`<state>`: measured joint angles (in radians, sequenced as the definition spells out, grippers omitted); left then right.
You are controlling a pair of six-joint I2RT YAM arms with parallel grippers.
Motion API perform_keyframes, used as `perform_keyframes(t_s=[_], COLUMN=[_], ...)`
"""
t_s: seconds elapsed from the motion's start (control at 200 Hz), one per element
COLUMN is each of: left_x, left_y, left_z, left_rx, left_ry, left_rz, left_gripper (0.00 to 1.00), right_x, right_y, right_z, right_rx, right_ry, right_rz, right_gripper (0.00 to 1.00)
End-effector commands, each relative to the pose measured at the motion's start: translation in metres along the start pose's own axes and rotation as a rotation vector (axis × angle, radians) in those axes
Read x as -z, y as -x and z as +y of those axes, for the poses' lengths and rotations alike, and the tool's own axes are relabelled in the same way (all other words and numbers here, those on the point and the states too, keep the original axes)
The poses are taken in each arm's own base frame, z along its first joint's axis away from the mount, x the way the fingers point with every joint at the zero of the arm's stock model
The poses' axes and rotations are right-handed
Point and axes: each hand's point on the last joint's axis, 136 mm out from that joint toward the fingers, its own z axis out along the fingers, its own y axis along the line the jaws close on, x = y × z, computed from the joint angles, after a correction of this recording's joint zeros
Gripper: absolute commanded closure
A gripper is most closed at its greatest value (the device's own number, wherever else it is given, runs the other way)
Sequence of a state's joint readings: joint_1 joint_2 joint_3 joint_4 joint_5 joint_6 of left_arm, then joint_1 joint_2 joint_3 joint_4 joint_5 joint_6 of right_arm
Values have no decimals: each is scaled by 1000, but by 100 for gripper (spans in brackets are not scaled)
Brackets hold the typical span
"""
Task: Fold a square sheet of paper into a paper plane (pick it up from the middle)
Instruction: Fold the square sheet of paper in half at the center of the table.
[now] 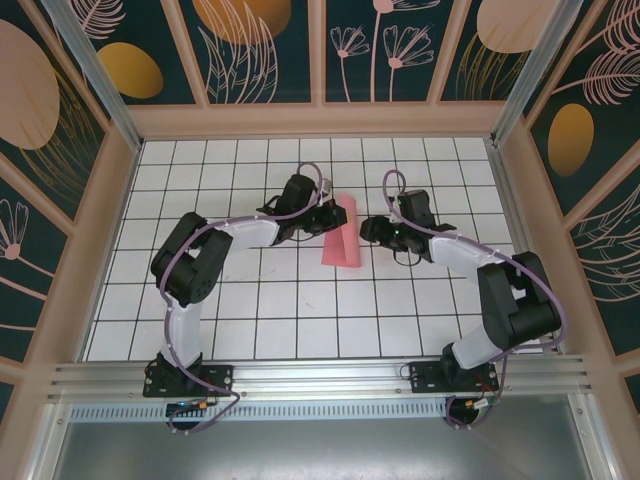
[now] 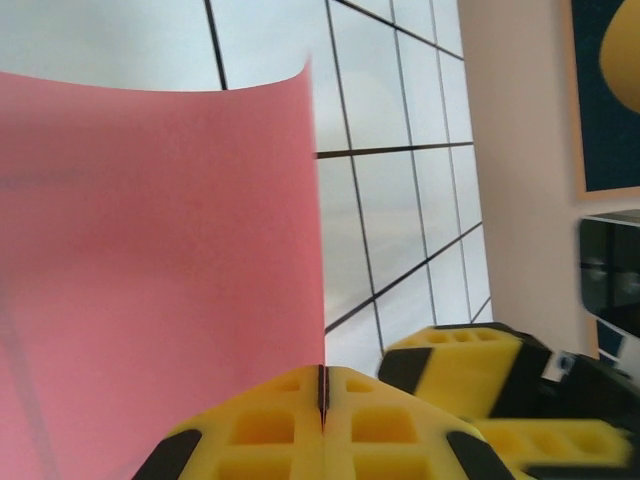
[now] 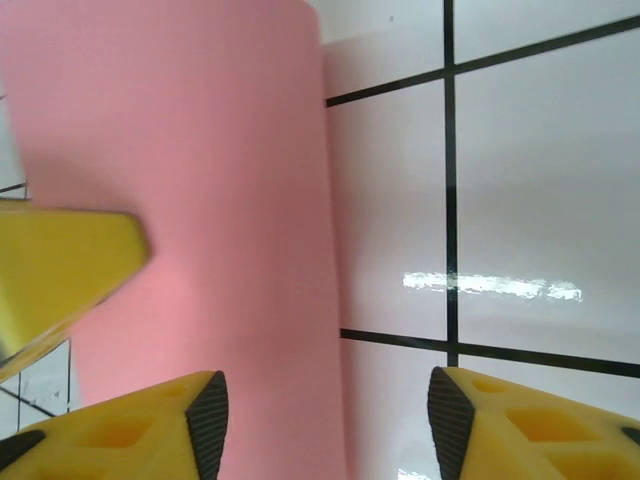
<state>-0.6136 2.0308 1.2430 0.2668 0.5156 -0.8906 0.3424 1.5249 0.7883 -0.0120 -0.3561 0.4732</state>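
- The left gripper point(image 2: 322, 412) is clamped shut on one edge of the square sheet of paper point(image 1: 342, 236). The sheet is held up in a curve over the worktop point(image 1: 300, 300), between the two arms near the middle of the grid.
- A fold is judged to be in hand. The held edge should be carried over evenly, so that edges meet before any crease is pressed.
- The right gripper point(image 3: 325, 430) is spread wide just beside the sheet, with nothing gripped. It could be used to steady the free side.
- Counted: one sheet, two grippers.
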Motion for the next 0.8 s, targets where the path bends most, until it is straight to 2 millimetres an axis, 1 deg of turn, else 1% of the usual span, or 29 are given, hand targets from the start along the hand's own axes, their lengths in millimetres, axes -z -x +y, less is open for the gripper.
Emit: perform_keyframes(t_s=[0.0, 0.185, 0.335, 0.445, 0.63, 0.796], left_x=[-7, -17, -22, -23, -26, -26], left_y=[5, 6, 7, 8, 9, 13], left_z=[12, 26, 42, 50, 57, 58], left_rx=[-25, -62, -83, -98, -114, -131], left_ry=[33, 69, 129, 165, 190, 201], left_rz=[15, 46, 63, 62, 71, 68], left_gripper=[97, 96, 96, 96, 96, 96], right_x=[3, -14, -29, -37, -47, -58], right_y=[3, -5, -5, -4, -2, -2], right_z=[10, 6, -1, -3, -3, -6], right_rx=[16, 41, 50, 53, 56, 59], right_ry=[87, 100, 75, 77, 78, 52], right_rz=[-4, 69, 102, 121, 140, 163], right_gripper=[37, 34, 35, 35, 39, 43])
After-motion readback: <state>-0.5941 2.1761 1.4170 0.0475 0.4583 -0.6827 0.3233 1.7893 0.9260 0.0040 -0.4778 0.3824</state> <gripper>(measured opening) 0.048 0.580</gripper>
